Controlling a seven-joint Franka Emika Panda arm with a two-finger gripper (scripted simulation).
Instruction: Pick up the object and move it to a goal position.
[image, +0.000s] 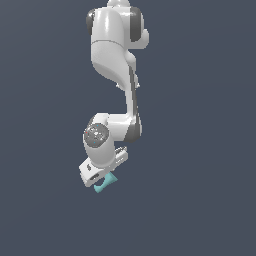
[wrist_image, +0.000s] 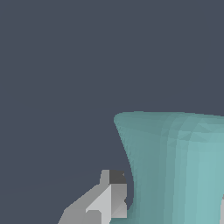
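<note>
The object (image: 106, 184) is a small teal piece that sticks out from under the white hand of my gripper (image: 101, 178) in the exterior view, low and a little to that view's left of centre. In the wrist view the object (wrist_image: 175, 166) looms large, flaring wide at one end. One grey fingertip (wrist_image: 111, 197) stands just off its side. A sliver of the other finger (wrist_image: 222, 210) shows at the frame edge, so the gripper (wrist_image: 168, 203) is open around the object.
The white arm (image: 117, 55) reaches down from the top of the exterior view over a plain dark grey-blue surface (image: 200, 150). No other objects, containers or edges show in either view.
</note>
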